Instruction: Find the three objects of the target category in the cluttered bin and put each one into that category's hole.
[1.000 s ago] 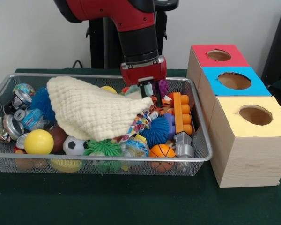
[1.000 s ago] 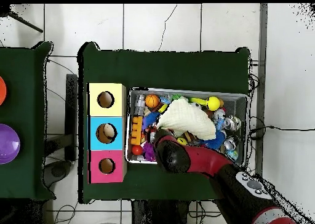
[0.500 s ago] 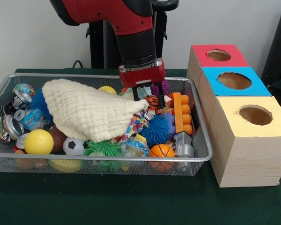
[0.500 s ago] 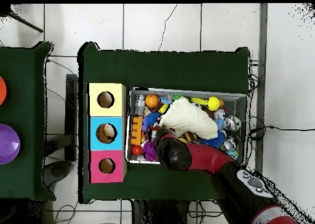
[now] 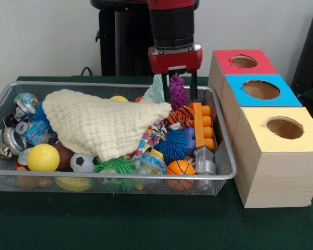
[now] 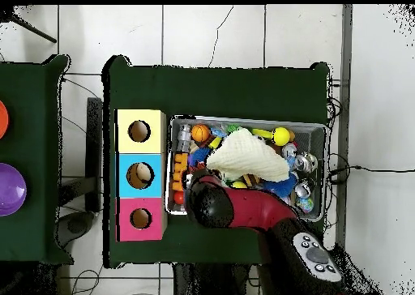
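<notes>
Red-and-black arm was seen rising over the far right part of the wire bin (image 5: 115, 177); the upper arm was cut off at the top edge in the front view. The gripper (image 5: 178, 92) was held above the clutter w/ two dark fingers (image 5: 192, 87) apart; a purple spiky toy (image 5: 177, 91) was seen between them, but whether it was clamped or only standing behind the fingers could not be told. In the overhead view the gripper was hidden under the arm's wrist (image 6: 209, 204), so nothing more was learned there.

Much of the bin's contents was covered by a cream knitted cloth (image 5: 101, 125); only edges of things under it were seen. Left of the cloth, small tins (image 5: 10, 139) w/ printed labels were seen, but the writing was too small to be read. A yellow ball (image 5: 43, 157), a soccer ball (image 5: 83, 162), a green spiky toy (image 5: 115, 165), a blue spiky ball (image 5: 173, 146), a small basketball (image 5: 180, 167), an orange block (image 5: 202, 125) and a grey piece (image 5: 203, 160) were made out along the front and right.

Beside the bin, three wooden boxes were lined up, each w/ a round hole: red top (image 5: 243, 61), blue top (image 5: 261, 89), yellow top (image 5: 283, 128); no lettering was seen on them. Which category was the target could not be told.
</notes>
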Robot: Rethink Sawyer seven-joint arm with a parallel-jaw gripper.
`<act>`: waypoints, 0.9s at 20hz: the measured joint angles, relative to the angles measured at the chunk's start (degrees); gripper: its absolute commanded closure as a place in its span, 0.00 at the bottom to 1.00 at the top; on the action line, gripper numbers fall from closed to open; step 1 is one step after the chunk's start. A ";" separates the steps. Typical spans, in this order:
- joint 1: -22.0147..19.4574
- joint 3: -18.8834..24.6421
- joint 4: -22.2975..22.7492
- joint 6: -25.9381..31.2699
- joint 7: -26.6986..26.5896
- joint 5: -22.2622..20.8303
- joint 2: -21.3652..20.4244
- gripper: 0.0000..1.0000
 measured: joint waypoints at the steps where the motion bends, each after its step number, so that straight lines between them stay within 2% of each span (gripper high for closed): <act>1: 0.80 -0.33 0.20 0.66 0.01 0.63 -0.56 0.00; 5: 3.36 -1.40 0.60 2.57 0.02 2.90 -1.49 0.00; 11: 7.83 -5.31 0.58 2.42 0.44 6.12 1.03 0.00; 12: 9.17 -6.75 0.62 2.16 0.74 6.75 1.46 0.00; 13: 13.52 -11.28 0.73 1.46 2.00 8.62 2.15 0.00; 14: 15.00 -12.76 0.78 1.30 2.51 9.22 2.25 0.00; 16: 20.46 -17.95 1.01 0.94 4.67 11.45 2.30 0.00; 18: 23.73 -20.88 1.24 0.85 6.18 12.79 2.16 0.00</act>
